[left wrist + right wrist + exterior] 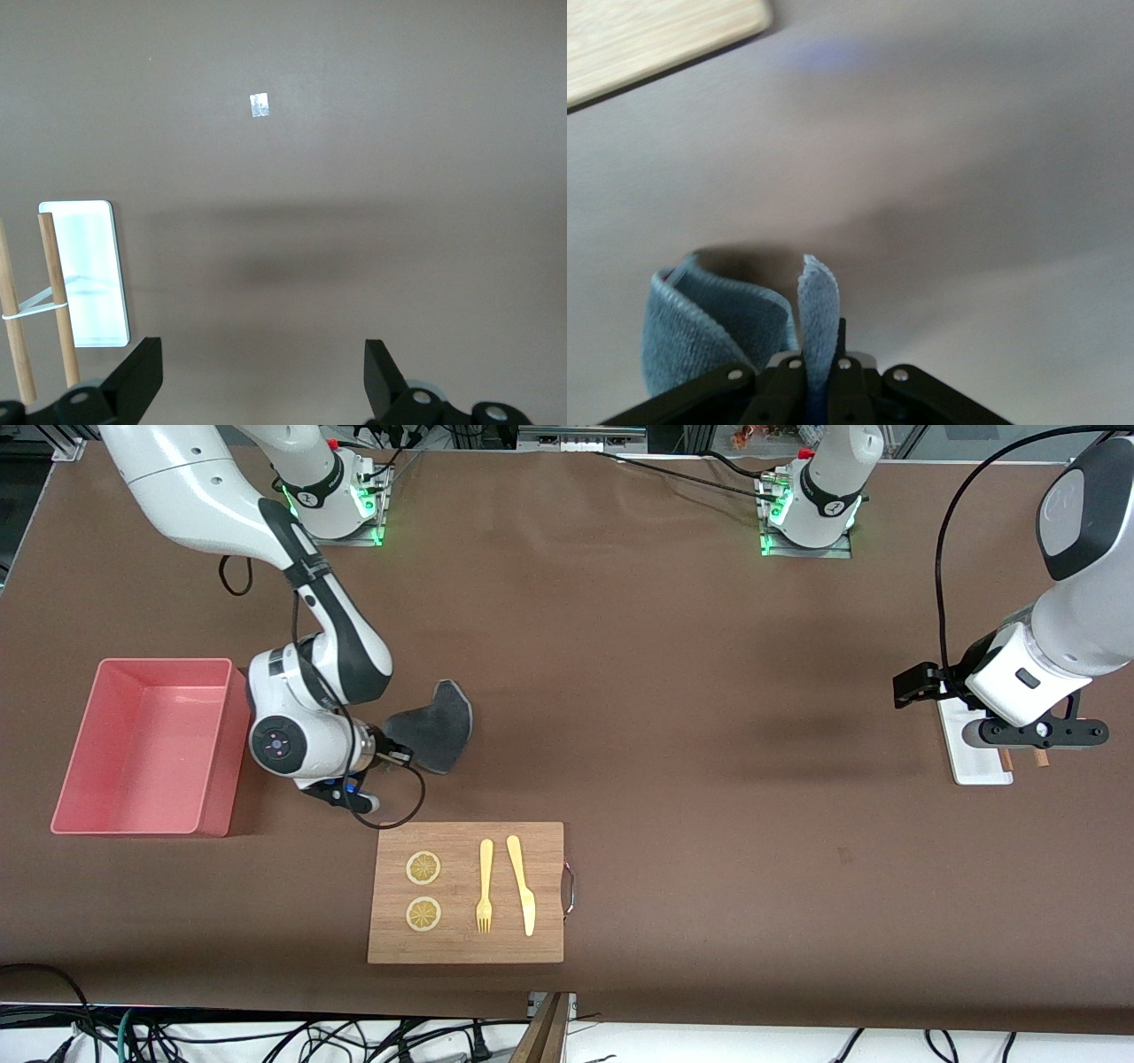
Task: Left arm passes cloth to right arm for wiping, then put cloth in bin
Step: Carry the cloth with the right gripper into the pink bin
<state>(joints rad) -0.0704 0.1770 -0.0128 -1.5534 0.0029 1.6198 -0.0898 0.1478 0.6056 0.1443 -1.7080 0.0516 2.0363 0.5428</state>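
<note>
Fingers of right gripper (819, 376) pinch the cloth (434, 728) between them; left gripper (261, 376) spread

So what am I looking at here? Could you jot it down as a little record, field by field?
right gripper: shut on the cloth, over the table between bin and wooden board
left gripper: open, empty, waiting over the white tray at its own end of the table
bin: pink, nothing visible in it, at the right arm's end
wooden board: nearer the camera than the cloth; holds two lemon slices, a fork and a knife
chopsticks: beside the white tray
</note>
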